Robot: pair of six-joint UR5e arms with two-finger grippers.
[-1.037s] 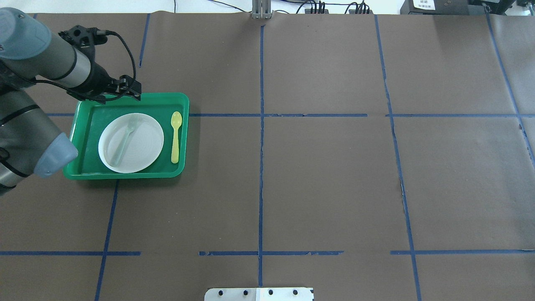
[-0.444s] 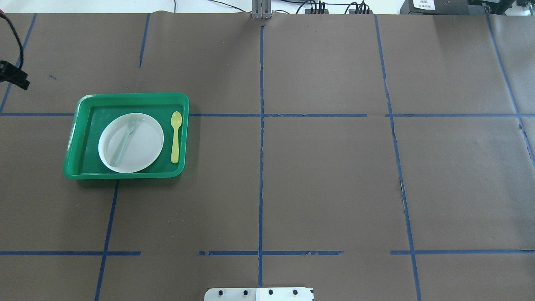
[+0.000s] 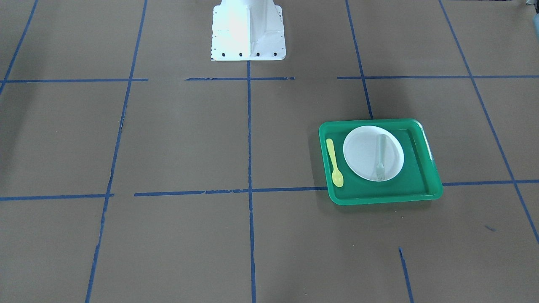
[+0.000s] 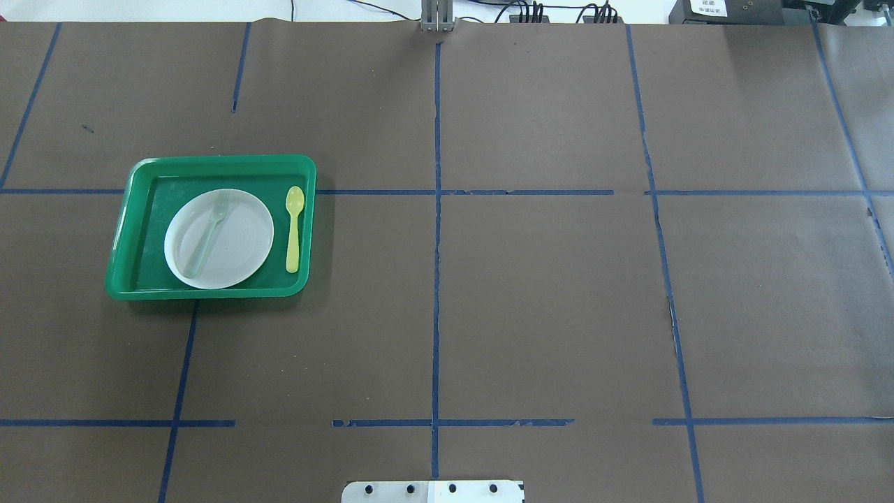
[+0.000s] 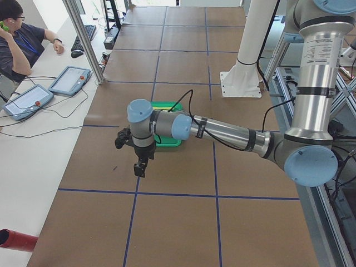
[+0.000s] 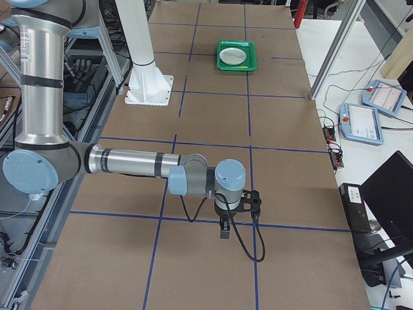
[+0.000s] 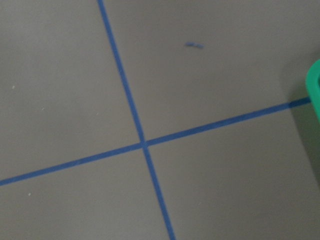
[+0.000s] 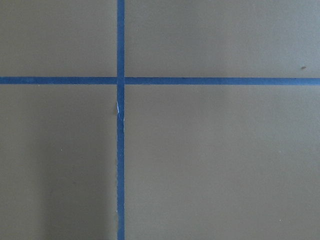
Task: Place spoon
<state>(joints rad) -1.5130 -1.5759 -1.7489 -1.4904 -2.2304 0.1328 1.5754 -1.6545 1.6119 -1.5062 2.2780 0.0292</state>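
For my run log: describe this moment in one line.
spoon: in green tray, beside plate | fork: on plate | left gripper: outside tray, state unclear | right gripper: far away, state unclear

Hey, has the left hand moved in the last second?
Yes. The left hand pulled away leftward from the green tray's far left corner and out of the overhead view.

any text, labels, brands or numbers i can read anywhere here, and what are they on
Nothing here reads clearly.
White label on the dark box beyond the table's far edge: printed lines, too small and blurred to read.
Green tray, white plate, spoon, fork: no markings visible.
Tablets on the side desk: screens too small to read.
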